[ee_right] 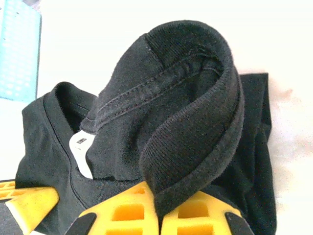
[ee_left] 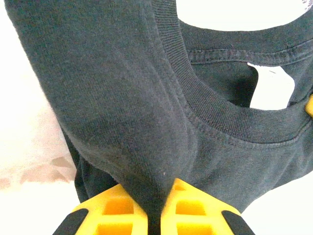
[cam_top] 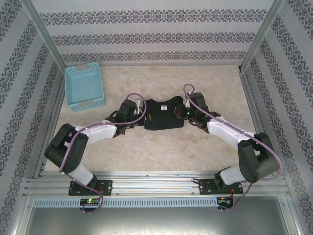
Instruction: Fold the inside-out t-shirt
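While both arms are reaching in over the marble-patterned table point(cam_top: 195, 152), the black inside-out t-shirt point(cam_top: 164, 115) is being held up between the two grippers near the table's middle, as seen from the top camera. The left gripper point(cam_top: 138, 112) is meeting the shirt's left edge and the right gripper point(cam_top: 189, 112) is meeting its right edge, with the cloth hanging between them. A light blue basket point(cam_top: 84, 86) is standing well apart from the shirt, at the table's far left corner.

From the left wrist, the left gripper's yellow fingers point(ee_left: 117, 213) are pressing together on a fold of the black fabric, which is rising out of the pinch and spreading across most of the frame. The ribbed collar point(ee_left: 210, 110) is curving along the right side of that fold. The white neck tag point(ee_left: 271, 88) is showing inside the neck opening.

From the right wrist, the right gripper's jaws are clamping tight on the ribbed collar, and a loop of it is arching up above the yellow fingers. The rest of the shirt is showing crumpled against the pale table behind and beside the loop. The neck tag is peeking out at lower left, just under the neckline, and the basket is sitting in the upper left corner.
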Robot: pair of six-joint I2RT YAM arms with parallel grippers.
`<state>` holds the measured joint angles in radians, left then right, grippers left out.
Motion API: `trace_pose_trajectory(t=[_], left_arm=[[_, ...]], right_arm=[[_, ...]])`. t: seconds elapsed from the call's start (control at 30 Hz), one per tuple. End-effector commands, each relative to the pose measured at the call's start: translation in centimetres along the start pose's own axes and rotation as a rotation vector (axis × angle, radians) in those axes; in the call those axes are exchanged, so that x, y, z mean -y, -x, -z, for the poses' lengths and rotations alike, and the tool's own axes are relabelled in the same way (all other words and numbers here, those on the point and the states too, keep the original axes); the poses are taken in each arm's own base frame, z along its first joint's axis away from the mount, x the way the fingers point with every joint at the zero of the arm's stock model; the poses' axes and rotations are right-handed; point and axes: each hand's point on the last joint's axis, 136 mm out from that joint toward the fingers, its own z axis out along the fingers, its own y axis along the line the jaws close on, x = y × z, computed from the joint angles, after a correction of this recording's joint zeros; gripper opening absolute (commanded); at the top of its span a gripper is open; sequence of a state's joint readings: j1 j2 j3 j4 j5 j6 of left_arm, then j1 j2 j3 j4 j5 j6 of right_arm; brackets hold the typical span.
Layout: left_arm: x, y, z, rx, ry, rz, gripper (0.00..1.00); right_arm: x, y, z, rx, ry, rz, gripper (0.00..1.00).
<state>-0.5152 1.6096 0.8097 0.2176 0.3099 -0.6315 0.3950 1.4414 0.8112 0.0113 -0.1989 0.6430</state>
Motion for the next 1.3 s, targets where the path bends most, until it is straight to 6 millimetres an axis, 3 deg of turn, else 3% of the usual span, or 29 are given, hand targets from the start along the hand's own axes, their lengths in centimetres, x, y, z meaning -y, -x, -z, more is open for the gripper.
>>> trace_pose_trajectory(t=[0.0, 0.23, 0.4, 0.47, 0.57, 0.67, 0.77, 0.83, 0.93, 1.03, 1.13, 1.27], left_arm=[[0.4, 1.1, -0.8, 0.005, -0.016, -0.026, 0.0], [-0.9, 1.1, -2.2, -0.014, 0.005, -0.008, 0.0], [-2.5, 0.5, -2.9, -0.034, 0.043, 0.034, 0.0], [-3.0, -0.1, -3.1, -0.049, 0.055, 0.049, 0.04], [-3.5, -0.1, -2.6, -0.06, 0.078, 0.071, 0.14], [-3.5, 1.0, -0.8, -0.037, 0.115, 0.08, 0.3], [-3.7, 2.7, 2.1, -0.002, 0.225, 0.053, 0.46], [-3.5, 3.6, 3.7, 0.008, 0.275, 0.032, 0.51], [-2.6, 4.3, 5.0, 0.019, 0.283, 0.012, 0.53], [0.0, 4.1, 4.2, 0.024, 0.195, -0.016, 0.52], [1.7, 3.7, 2.1, 0.008, 0.118, -0.005, 0.47], [0.9, 2.8, -1.3, -0.021, 0.095, 0.05, 0.41]], right_arm=[[2.1, 0.0, -0.4, 0.033, -0.075, 0.008, 0.0], [5.3, -1.3, -2.2, -0.005, -0.152, -0.024, 0.0], [6.0, -1.0, -3.0, -0.02, -0.176, -0.028, 0.0], [6.2, -0.8, -3.1, -0.027, -0.19, -0.027, 0.0], [6.4, -0.2, -2.8, -0.035, -0.201, -0.025, 0.14], [6.1, 1.1, -1.2, -0.036, -0.222, -0.001, 0.44], [5.8, 2.3, 1.4, -0.029, -0.283, 0.049, 0.67], [5.2, 2.6, 2.8, -0.034, -0.299, 0.077, 0.74], [3.4, 1.9, 4.0, -0.041, -0.285, 0.121, 0.75], [0.9, 0.4, 3.6, -0.06, -0.262, 0.166, 0.75], [-0.8, -1.4, 1.6, -0.102, -0.206, 0.134, 0.74], [0.2, -3.5, -1.9, -0.17, -0.221, 0.073, 0.73]])
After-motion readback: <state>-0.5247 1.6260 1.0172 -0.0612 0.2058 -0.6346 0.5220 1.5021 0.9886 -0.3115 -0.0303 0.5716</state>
